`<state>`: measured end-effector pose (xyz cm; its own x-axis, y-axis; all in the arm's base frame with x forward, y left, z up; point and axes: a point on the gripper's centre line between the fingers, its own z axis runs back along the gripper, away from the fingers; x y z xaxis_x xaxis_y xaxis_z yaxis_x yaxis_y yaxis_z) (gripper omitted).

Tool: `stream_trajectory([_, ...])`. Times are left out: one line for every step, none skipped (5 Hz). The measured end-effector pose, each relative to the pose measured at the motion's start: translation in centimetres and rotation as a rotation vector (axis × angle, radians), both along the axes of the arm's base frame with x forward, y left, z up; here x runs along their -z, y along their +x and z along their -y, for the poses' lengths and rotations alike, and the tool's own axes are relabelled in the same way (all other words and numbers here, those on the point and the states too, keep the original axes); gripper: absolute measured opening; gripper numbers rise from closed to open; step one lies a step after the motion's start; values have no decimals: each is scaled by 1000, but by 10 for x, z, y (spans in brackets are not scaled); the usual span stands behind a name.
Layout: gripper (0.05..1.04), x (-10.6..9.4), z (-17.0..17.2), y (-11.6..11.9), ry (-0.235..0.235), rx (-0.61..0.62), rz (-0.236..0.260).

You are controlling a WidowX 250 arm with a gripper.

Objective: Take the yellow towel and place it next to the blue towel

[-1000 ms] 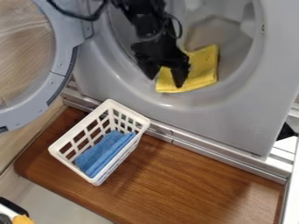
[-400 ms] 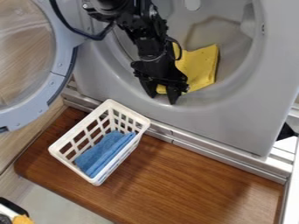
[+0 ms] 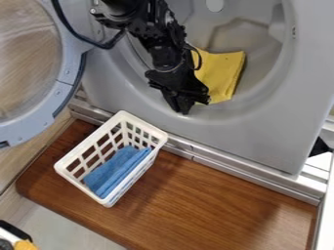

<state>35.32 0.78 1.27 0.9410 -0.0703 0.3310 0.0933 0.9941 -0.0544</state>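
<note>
1 black, jointed robot arm [image 3: 167,54] slants down and rightward from the top edge, ending in 1 black, 2-finger gripper [image 3: 183,113] that points downward, fingertips together.

Bright, mostly even light w/ soft shadows: dim patch beside white plastic lattice basket [image 3: 89,140], lower L of frame; pale sheen on brown wooden board [image 3: 228,205], lower R.

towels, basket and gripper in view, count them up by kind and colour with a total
Yellow towel: 1
Blue towel: 1
White basket: 1
Black gripper: 1
Total: 4
</note>
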Motion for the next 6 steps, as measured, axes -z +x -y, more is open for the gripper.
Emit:
stream_trajectory([91,-3,7,-27,3,125,-72])
stream_trajectory([83,-38,25,-55,65,356,-31])
stream_trajectory([83,-48,39,-103,68,487,-63])
stream_trajectory([83,-38,49,-134,26,614,-109])
stream_trajectory([83,-25,56,-139,-19,676,-147])
stream_trajectory([83,-10,66,-139,-72,736,-184])
